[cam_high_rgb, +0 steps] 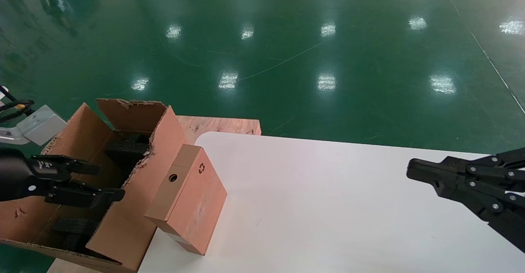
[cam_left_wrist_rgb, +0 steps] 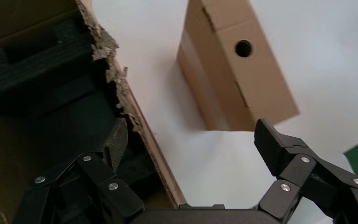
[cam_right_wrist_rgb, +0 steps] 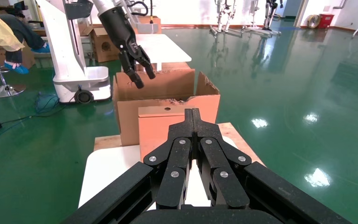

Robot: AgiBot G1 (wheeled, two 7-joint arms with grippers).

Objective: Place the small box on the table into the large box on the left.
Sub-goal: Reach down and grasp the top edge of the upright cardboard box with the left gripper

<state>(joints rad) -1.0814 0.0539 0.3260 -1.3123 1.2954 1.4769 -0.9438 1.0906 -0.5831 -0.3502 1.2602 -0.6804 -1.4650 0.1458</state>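
Small box [cam_high_rgb: 186, 201] stands on the table [cam_high_rgb: 328, 207] at its left edge, a little apart from the large box [cam_high_rgb: 123, 223]. Left gripper [cam_high_rgb: 104, 180] hovers over that carton, fingers apart. Right gripper [cam_high_rgb: 410, 170] idle at far right, fingers together.

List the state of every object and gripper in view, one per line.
small box: closed, standing on the table, upright, a little apart from the large box's side.
large box: open, torn flaps up, black foam pieces inside.
table: holds only the small box.
left gripper: open, empty, above the large box.
right gripper: shut, empty, over the table's right side.
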